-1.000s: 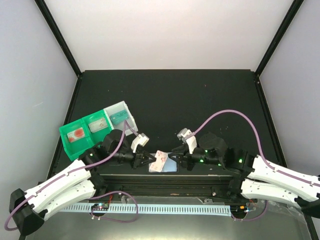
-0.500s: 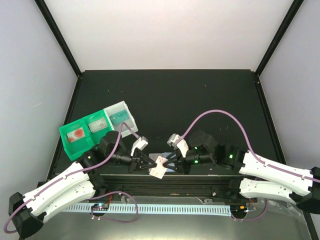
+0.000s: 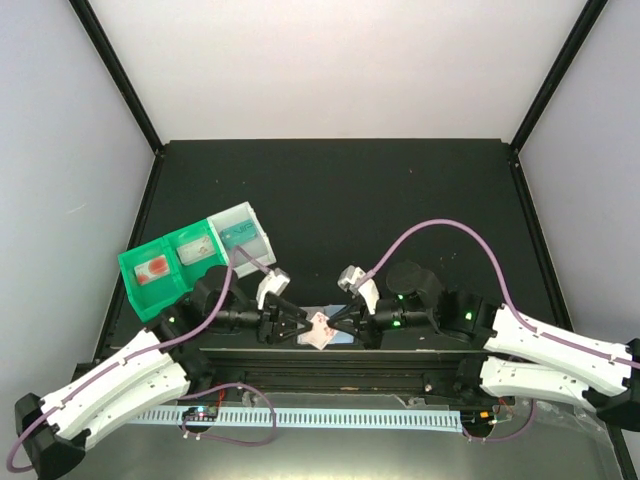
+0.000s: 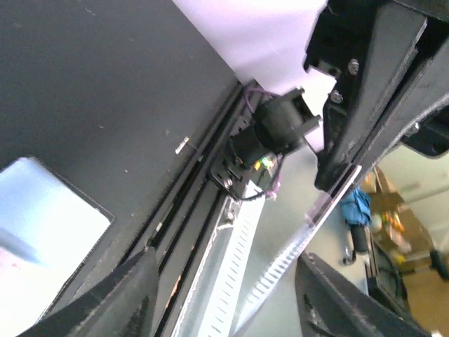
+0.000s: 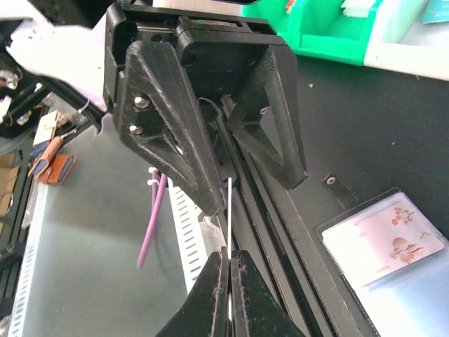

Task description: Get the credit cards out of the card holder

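Note:
The card holder (image 3: 343, 339) lies open and flat on the black table near its front edge. In the right wrist view the card holder (image 5: 414, 295) has a flower-print card (image 5: 386, 242) in its pocket. Just above the holder a pink-and-white credit card (image 3: 318, 333) hangs between the two grippers. My right gripper (image 5: 229, 254) is shut on this card's thin edge (image 5: 229, 203). My left gripper (image 3: 300, 328) faces it with its fingers (image 5: 175, 147) spread on either side of the card, open. In the left wrist view the card (image 4: 330, 207) shows nearly edge-on.
A green-and-clear compartment tray (image 3: 160, 270) with small items stands at the left, behind my left arm. A white slotted cable channel (image 3: 320, 415) and black rails (image 3: 330, 365) run along the table's front edge under both grippers.
The left gripper has opened and let go of the card, and the right gripper has shut on it. Both grippers have drawn close together over the holder.

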### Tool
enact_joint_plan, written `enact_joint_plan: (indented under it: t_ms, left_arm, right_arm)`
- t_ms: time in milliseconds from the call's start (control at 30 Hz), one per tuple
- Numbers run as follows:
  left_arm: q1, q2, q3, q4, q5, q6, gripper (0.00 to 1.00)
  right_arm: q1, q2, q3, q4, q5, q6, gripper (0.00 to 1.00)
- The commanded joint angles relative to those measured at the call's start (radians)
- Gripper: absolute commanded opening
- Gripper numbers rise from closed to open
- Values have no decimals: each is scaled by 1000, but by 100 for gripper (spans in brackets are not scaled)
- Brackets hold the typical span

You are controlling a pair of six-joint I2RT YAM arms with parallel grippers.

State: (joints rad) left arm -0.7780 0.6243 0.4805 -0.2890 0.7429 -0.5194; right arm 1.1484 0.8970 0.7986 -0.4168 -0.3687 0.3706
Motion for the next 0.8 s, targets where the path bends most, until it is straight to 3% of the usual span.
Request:
enact_joint_plan:
  t_ms: [0, 233, 333, 567, 767]
  left_arm:
    - [6, -112, -6, 59, -167, -158, 62]
    - [6, -281, -34, 75, -363, -295, 84]
    - [6, -327, -40, 78, -439, -340, 88]
    - [6, -320, -60, 237, -398, -417, 86]
    - [6, -294, -77, 355, -366, -489, 67]
  right_arm:
    - [-1, -35, -7, 90, 94, 73, 1]
    - [0, -96, -41, 270, 278, 250, 1]
    - [-1, -93, -84, 415, 333, 340, 1]
    - [-2, -37, -108, 655, 358, 487, 1]
    - [-1, -9, -142, 772, 382, 554, 1]
